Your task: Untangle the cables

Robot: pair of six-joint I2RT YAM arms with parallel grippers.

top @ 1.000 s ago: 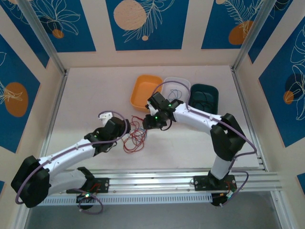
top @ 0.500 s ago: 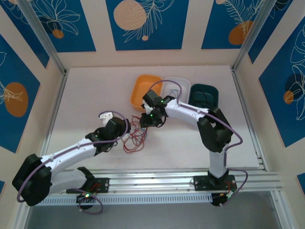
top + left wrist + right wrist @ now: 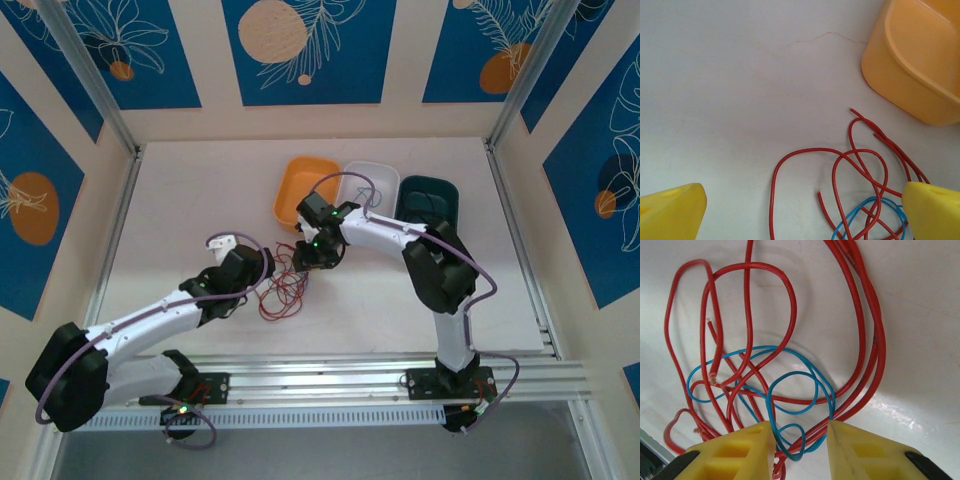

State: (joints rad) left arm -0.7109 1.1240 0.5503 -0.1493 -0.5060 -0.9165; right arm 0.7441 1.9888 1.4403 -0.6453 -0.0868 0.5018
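The cables [image 3: 284,290] lie as a tangle of thin red and blue wire on the white table between the two arms. In the right wrist view, red loops [image 3: 745,315] and a blue cable [image 3: 790,390] overlap. My right gripper [image 3: 799,445] is open right over them, its yellow fingers [image 3: 735,452] either side of a small blue loop and some red strands. In the top view the right gripper [image 3: 314,260] sits at the tangle's upper right. My left gripper [image 3: 802,220] is open wide just above red loops [image 3: 840,165], and in the top view the left gripper [image 3: 262,278] is at the tangle's left.
Three bins stand in a row behind the tangle: an orange bin [image 3: 298,192], a white bin [image 3: 382,178] and a dark teal bin [image 3: 432,200] with thin wire inside. The orange bin [image 3: 920,60] is close to the red loops. An aluminium rail [image 3: 380,380] runs along the near edge.
The right arm has folded its elbow leftward and its gripper has shifted slightly left onto the tangle. The left arm has stayed still.
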